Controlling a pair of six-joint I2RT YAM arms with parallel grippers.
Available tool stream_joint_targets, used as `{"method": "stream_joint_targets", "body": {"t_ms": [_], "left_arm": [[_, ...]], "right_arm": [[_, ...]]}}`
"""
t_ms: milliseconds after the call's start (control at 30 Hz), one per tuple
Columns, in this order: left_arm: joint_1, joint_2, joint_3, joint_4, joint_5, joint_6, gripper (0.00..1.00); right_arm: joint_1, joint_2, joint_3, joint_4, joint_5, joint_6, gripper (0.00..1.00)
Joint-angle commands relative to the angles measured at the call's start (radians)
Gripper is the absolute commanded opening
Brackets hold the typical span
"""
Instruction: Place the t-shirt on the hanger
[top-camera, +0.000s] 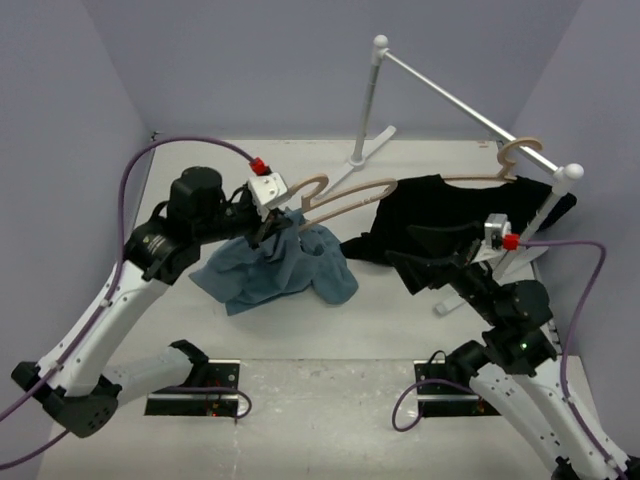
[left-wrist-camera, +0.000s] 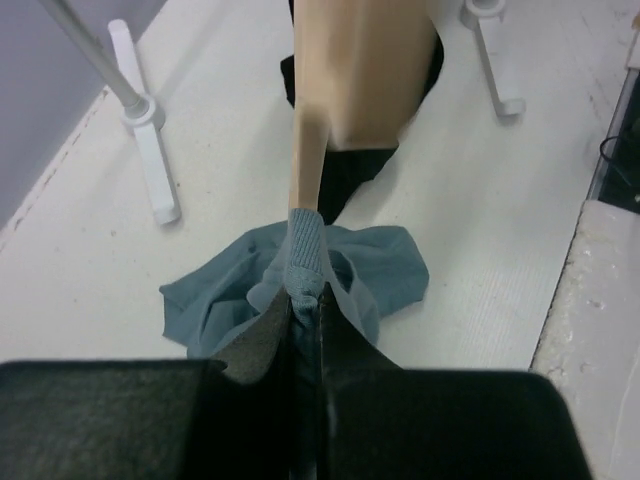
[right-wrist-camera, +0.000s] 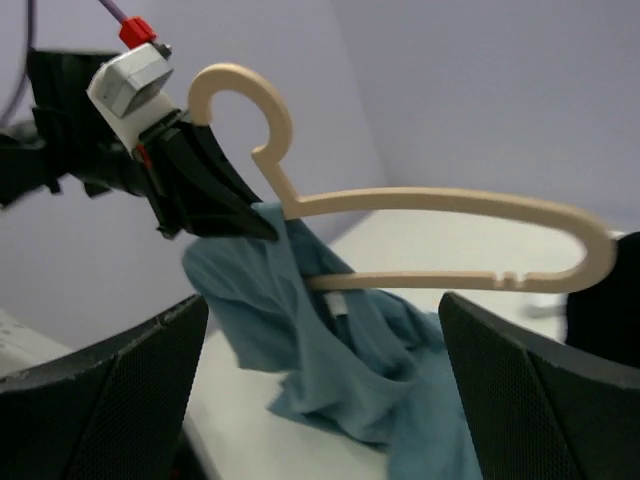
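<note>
The blue t-shirt (top-camera: 285, 265) lies bunched on the table, its collar lifted. My left gripper (top-camera: 268, 230) is shut on that collar (left-wrist-camera: 305, 255). One arm of the pale beige hanger (top-camera: 345, 195) runs into the collar just beyond my fingertips (left-wrist-camera: 305, 150). The hanger is held up off the table, hook to the left (right-wrist-camera: 245, 95). My right gripper (top-camera: 412, 262) is open and empty. It faces the hanger and shirt (right-wrist-camera: 340, 370) from the right without touching them. Its fingers (right-wrist-camera: 100, 400) frame that view.
A black t-shirt (top-camera: 450, 215) hangs on a second beige hanger (top-camera: 520, 150) from the white rack's rail (top-camera: 450, 95) at the back right. The rack's feet (top-camera: 370, 145) stand on the table and show in the left wrist view (left-wrist-camera: 150, 150). Purple cables loop off both arms.
</note>
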Motion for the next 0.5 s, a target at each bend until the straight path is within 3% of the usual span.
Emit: {"method": "stream_joint_targets", "body": {"t_ms": [0, 167, 333, 467], "left_arm": [[0.009, -0.130, -0.052, 0.191, -0.064, -0.182, 0.00], [0.008, -0.163, -0.025, 0.124, -0.070, -0.185, 0.00], [0.008, -0.176, -0.039, 0.119, -0.016, -0.208, 0.00], [0.008, -0.159, -0.027, 0.091, -0.034, -0.197, 0.00]], "right_arm": [[0.015, 0.206, -0.128, 0.272, -0.215, 0.288, 0.99], [0.225, 0.545, -0.028, 0.346, 0.019, 0.295, 0.99], [0.230, 0.775, 0.057, 0.524, 0.033, 0.400, 0.88], [0.246, 0.894, 0.105, 0.512, 0.066, 0.393, 0.80]]}}
